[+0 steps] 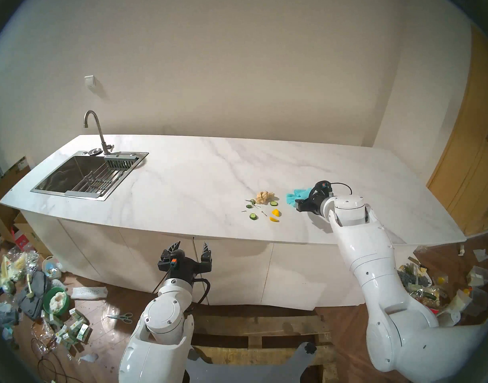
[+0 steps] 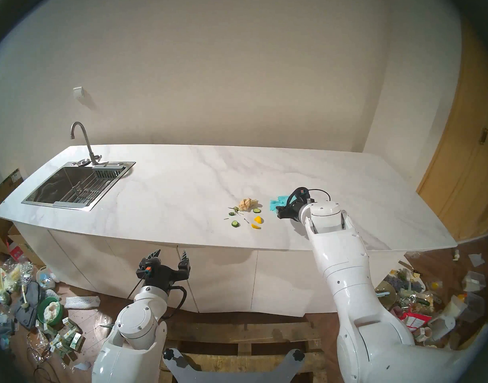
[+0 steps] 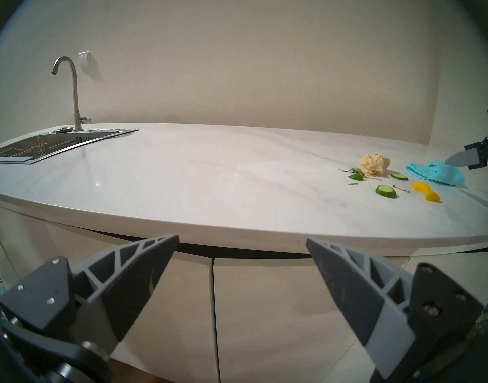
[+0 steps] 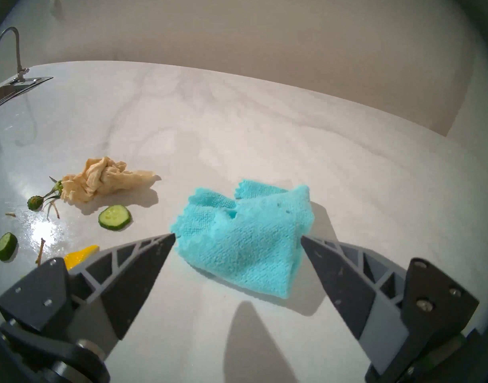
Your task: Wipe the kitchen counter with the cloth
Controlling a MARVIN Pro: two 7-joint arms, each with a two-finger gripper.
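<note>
The white marble-look kitchen counter [image 1: 198,180] carries a steel sink [image 1: 71,178] with a tap [image 1: 95,125] at its left end. The turquoise cloth [image 1: 295,195] lies crumpled on the counter's right half, also in the right wrist view [image 4: 251,222] and the left wrist view [image 3: 436,171]. My right gripper [image 4: 237,236] is open just above the counter, its fingertips on either side of the cloth's near part; it also shows in the head view [image 1: 296,200]. My left gripper [image 1: 191,245] is open and empty, below the counter's front edge before the cabinet fronts [image 3: 265,305].
Left of the cloth lie a beige paper wad [image 4: 104,178], cucumber slices [image 4: 114,217], yellow peel pieces [image 1: 275,213] and small stems [image 4: 35,202]. Clutter covers the floor at both sides [image 1: 44,291]. A wooden door [image 1: 475,153] stands at the right.
</note>
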